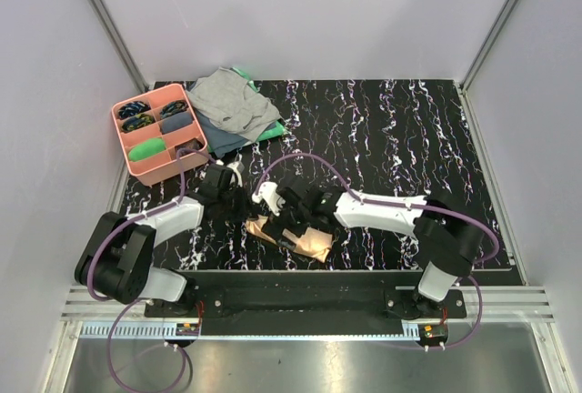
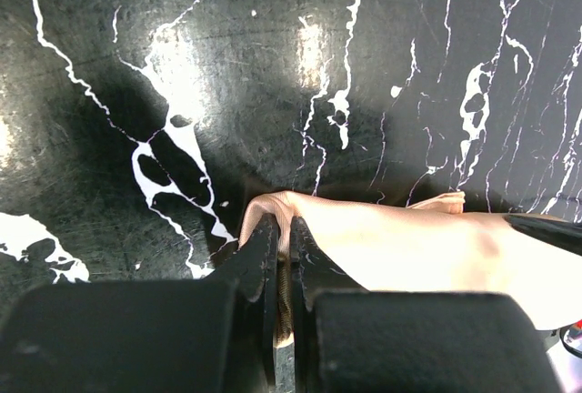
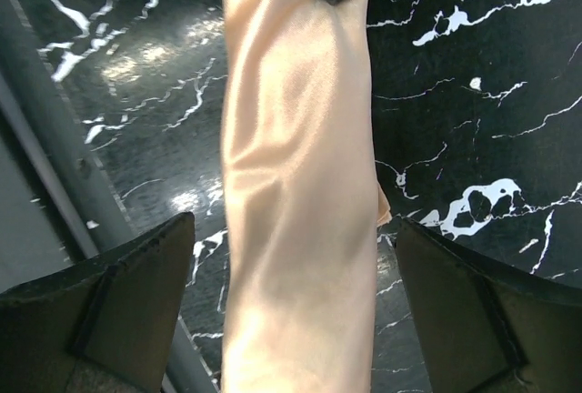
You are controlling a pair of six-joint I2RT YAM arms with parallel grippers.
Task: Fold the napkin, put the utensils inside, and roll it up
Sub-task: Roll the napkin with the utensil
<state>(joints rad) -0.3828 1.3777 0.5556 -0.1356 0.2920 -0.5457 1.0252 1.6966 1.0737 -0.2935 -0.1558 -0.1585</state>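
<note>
Near the front edge of the bench [image 1: 409, 138], the napkin [image 1: 305, 240] lies as a long, narrow peach bundle between the two arms.
The left fingers [image 2: 269, 256] are clenched on one end of it, with cloth pinched between them. The right fingers [image 3: 150, 275] stand released and wide, one on each side of the bundle, clear of it in the wrist view. Farther back on the left, a pink tray [image 1: 125, 147] sits just beside a grey cloth [image 1: 232, 102] heaped over a green cloth [image 1: 270, 132].
</note>
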